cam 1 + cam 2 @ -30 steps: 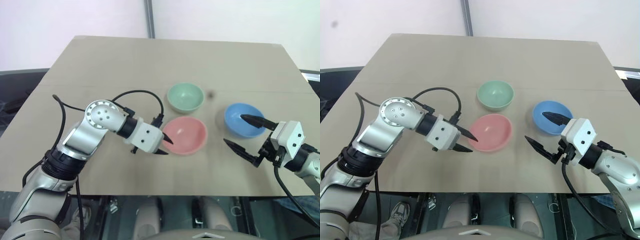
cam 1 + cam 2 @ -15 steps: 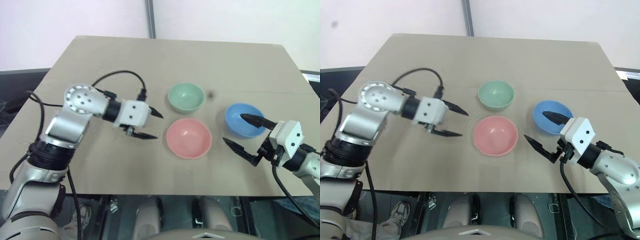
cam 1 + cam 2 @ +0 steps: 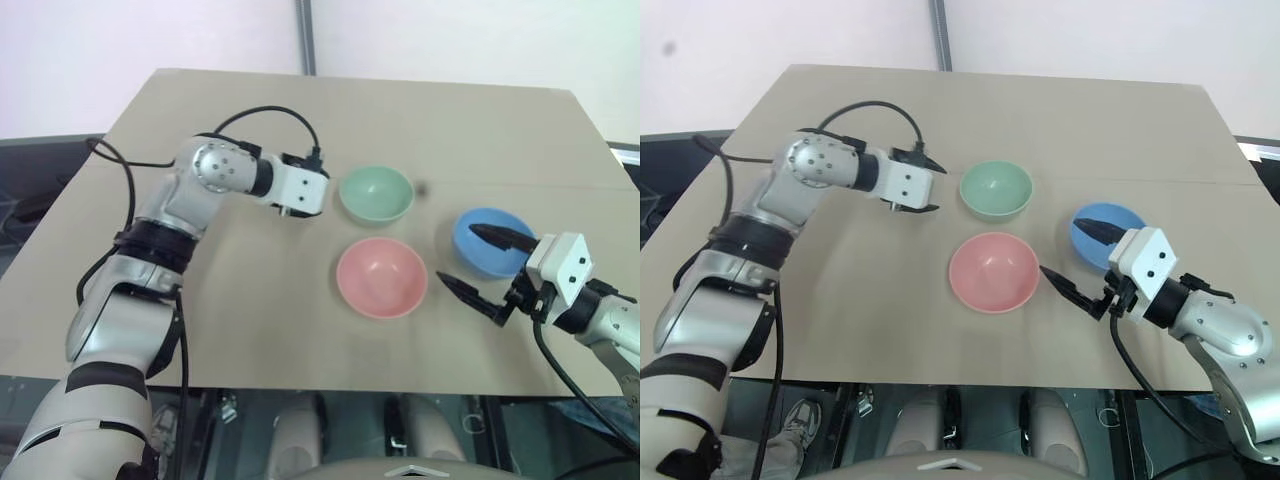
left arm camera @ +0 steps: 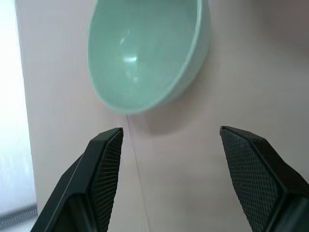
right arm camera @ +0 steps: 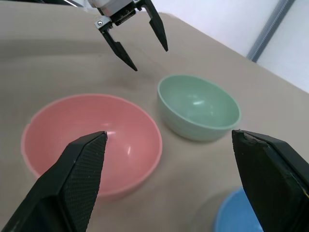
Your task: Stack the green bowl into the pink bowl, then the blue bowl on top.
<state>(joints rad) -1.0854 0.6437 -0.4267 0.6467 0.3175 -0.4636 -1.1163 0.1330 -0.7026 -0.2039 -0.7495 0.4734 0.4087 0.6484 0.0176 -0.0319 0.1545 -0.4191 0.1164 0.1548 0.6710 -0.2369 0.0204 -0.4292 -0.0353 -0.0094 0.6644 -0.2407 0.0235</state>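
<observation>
three small round bowls of smooth, glossy plastic are seen on a matte tan desk (image 3: 250,330), all the same size, all upright with their open mouths facing up and apart from one another. being round, none has a long axis to point. the green bowl (image 3: 376,194), pale mint, is placed just above the centre of the left eye frame. the pink bowl (image 3: 380,278), salmon coloured, lies just below it, near the middle of the frame. the blue bowl (image 3: 490,240), bright sky blue, is found at centre right, partly covered by a black finger of the right gripper. all three bowls are empty; none is stacked.

the left gripper (image 3: 923,182) is held just left of the green bowl, in the upper middle of the right eye frame, at the end of a silver and white arm with a looping black cable (image 3: 265,112). its slim, tapered black fingers are spread wide and nothing is gripped between them. in the left wrist view the cross-hatched finger pads (image 4: 108,166) are seen apart, with the bowl's rim ahead of the gap and not touched.

the right gripper (image 3: 485,262) is held at centre right of the left eye frame, its white housing behind it. its fingers are spread wide and are empty: one finger is over the blue bowl, the other is over the bare desk between the pink and blue bowls.
</observation>
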